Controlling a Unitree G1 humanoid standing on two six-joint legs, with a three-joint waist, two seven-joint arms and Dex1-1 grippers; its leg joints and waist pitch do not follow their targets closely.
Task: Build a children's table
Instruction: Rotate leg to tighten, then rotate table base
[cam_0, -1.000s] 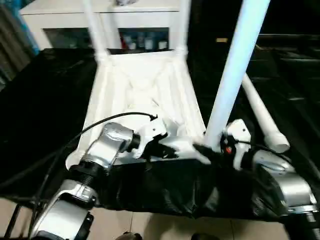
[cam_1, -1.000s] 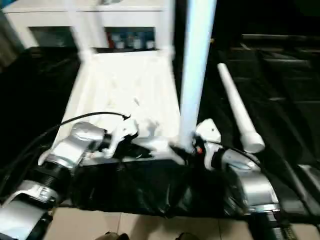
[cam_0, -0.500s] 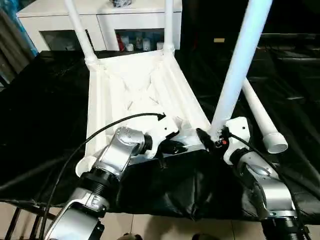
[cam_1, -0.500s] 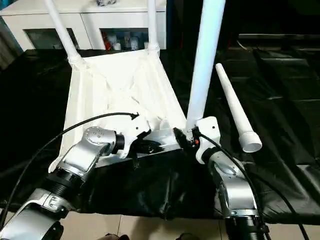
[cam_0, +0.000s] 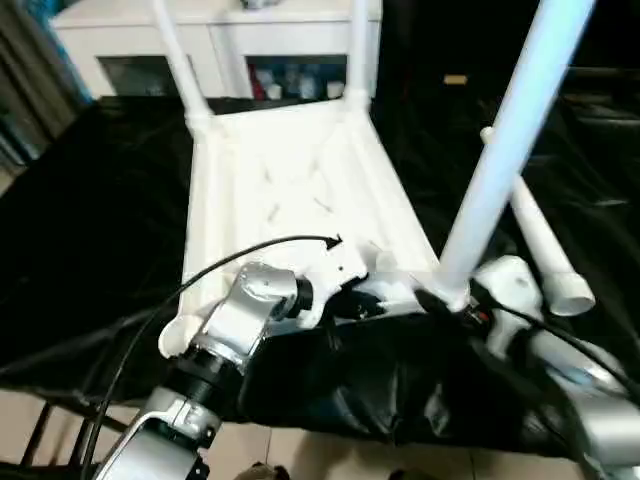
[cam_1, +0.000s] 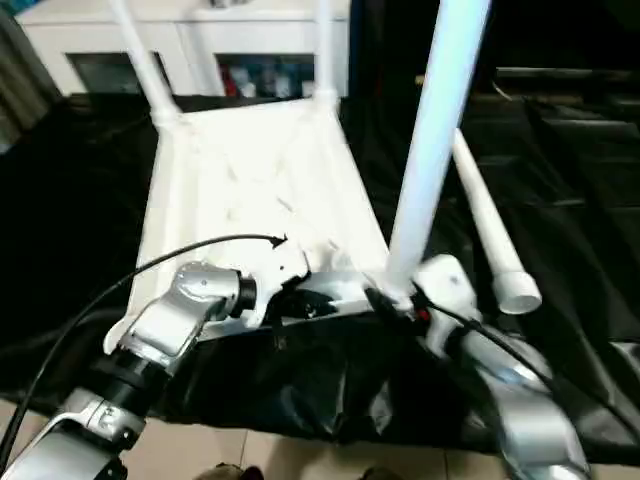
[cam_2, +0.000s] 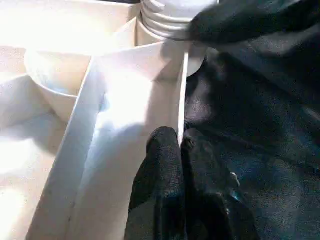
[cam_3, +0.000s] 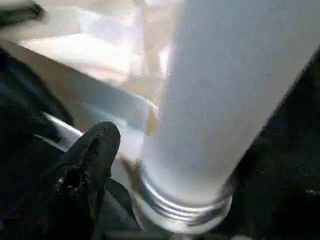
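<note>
Lying upside down on the black cloth (cam_0: 90, 230), the tabletop (cam_0: 290, 190) shows its ribbed underside, with two legs (cam_0: 178, 62) standing in the far corner sockets in front of a white cabinet (cam_0: 235, 45). Third leg (cam_0: 505, 150) stands tilted in the near right socket, its threaded end sitting in the socket (threads visible in the right wrist view, not fully down). Fourth leg (cam_0: 535, 245) lies loose on the cloth to the right of the top, wide end toward the robot, apart from the table. Left gripper (cam_2: 180, 145) is pinched shut right at the near rim of the top, fingers pressed together along the thin edge wall; whether the wall is actually between them I can't tell. Left arm (cam_0: 245, 310) reaches in from the near left, black cable arcing over it. Right gripper (cam_0: 445, 300) sits at the base of the tilted leg, jaws spread wide and not clamped on it; one black finger (cam_3: 87, 165) shows beside the threaded end, just off the tube. Near left socket (cam_0: 178, 335) is empty. Pale floor (cam_0: 60, 430) shows below the cloth's near edge.
</note>
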